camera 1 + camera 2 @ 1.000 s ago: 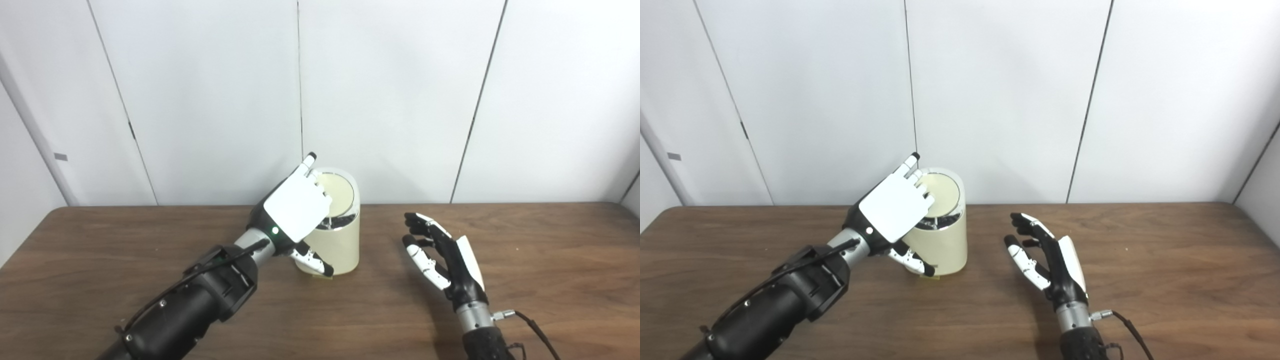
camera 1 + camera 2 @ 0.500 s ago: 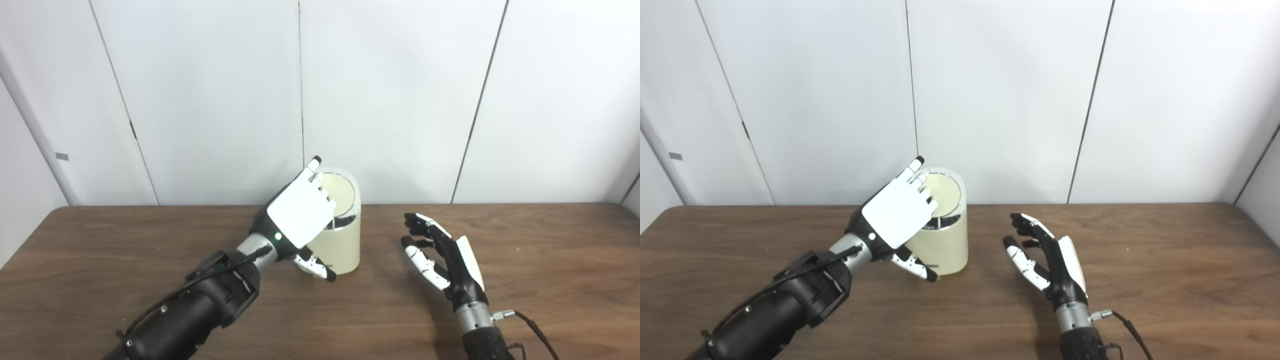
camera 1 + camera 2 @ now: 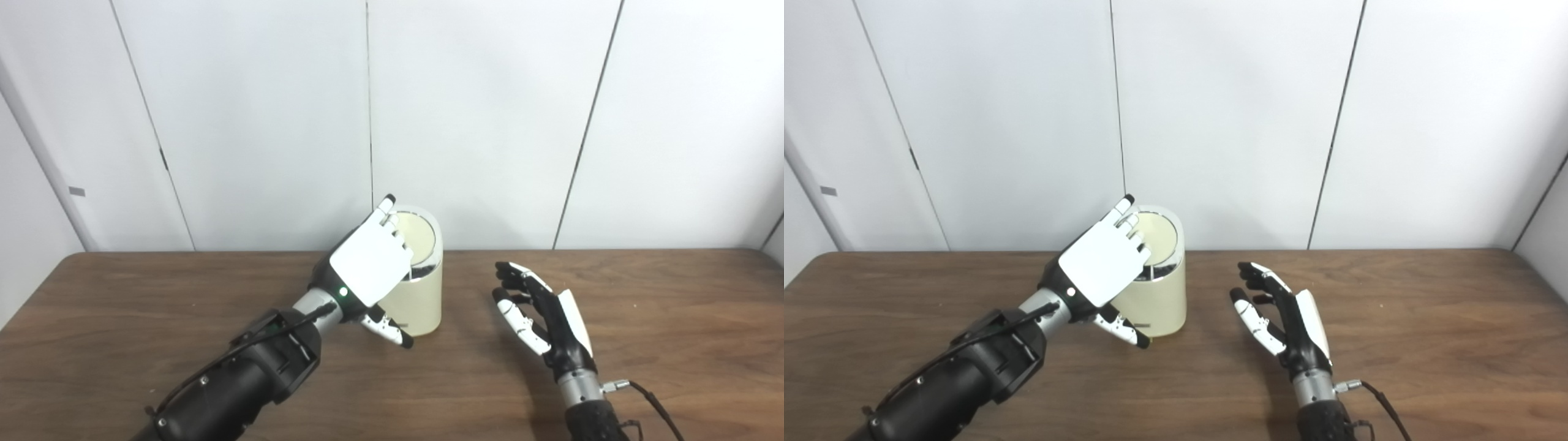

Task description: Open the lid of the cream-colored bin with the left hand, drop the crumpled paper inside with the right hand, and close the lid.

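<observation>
Cream-colored bin, upright on the brown table, at mid-width and toward the far edge, close to the white panelled wall. Round lid on top, tilted a little, with a dark chrome-edged gap showing under its near rim. No crumpled paper to be seen in either view.

Left hand raised against the bin's upper left, white back toward the camera. Fingers extended and slightly apart, tips over the lid's left edge; contact with the lid likely but not certain from these angles. Thumb pointing down and right across the near side of the bin, just beside its lower wall. Nothing gripped. Dark forearm running from the bottom left corner up to the bin, with a small green light at the wrist.

Right hand well to the right of the bin and apart from it, low over the table, palm turned left. Fingers loosely spread and slightly curled, holding nothing. Wrist cable trailing off to the lower right.
</observation>
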Motion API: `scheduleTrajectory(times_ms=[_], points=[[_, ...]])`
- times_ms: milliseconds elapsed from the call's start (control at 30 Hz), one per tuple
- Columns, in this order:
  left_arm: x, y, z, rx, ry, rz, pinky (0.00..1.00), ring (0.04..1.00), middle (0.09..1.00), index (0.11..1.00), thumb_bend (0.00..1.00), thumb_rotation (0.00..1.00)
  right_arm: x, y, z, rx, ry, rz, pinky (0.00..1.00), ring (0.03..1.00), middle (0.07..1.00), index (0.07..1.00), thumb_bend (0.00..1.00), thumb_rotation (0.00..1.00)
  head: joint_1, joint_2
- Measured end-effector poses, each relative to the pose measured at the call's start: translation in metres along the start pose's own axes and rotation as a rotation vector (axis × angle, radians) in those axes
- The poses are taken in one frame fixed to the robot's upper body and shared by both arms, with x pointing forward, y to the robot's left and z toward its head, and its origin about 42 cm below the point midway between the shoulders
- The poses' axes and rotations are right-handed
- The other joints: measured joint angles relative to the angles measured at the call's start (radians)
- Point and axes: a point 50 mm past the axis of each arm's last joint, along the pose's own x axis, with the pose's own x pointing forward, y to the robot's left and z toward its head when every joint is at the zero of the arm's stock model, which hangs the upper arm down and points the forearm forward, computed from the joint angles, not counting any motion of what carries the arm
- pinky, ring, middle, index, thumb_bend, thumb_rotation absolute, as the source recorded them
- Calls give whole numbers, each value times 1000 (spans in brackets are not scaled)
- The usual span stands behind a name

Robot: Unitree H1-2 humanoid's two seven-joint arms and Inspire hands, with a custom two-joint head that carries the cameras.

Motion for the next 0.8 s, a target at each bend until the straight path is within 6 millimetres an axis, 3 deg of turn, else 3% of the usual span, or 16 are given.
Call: scheduleTrajectory(times_ms=[167,467,800], points=[[1,-1,-6,-98,0,-15,1000,858,783,788,988,1000,0,0,0,-1,-1,1,675,768,782,784,203,747,0,0],[3,1,-12,-185,-26,-30,1000,896,776,767,1000,1000,0,0,0,0,-2,1,679,770,782,785,200,745,3,2],[6,5,-18,-175,-88,-58,1000,900,779,776,1000,965,0,1,0,0,-2,2,680,773,781,783,199,713,5,2]])
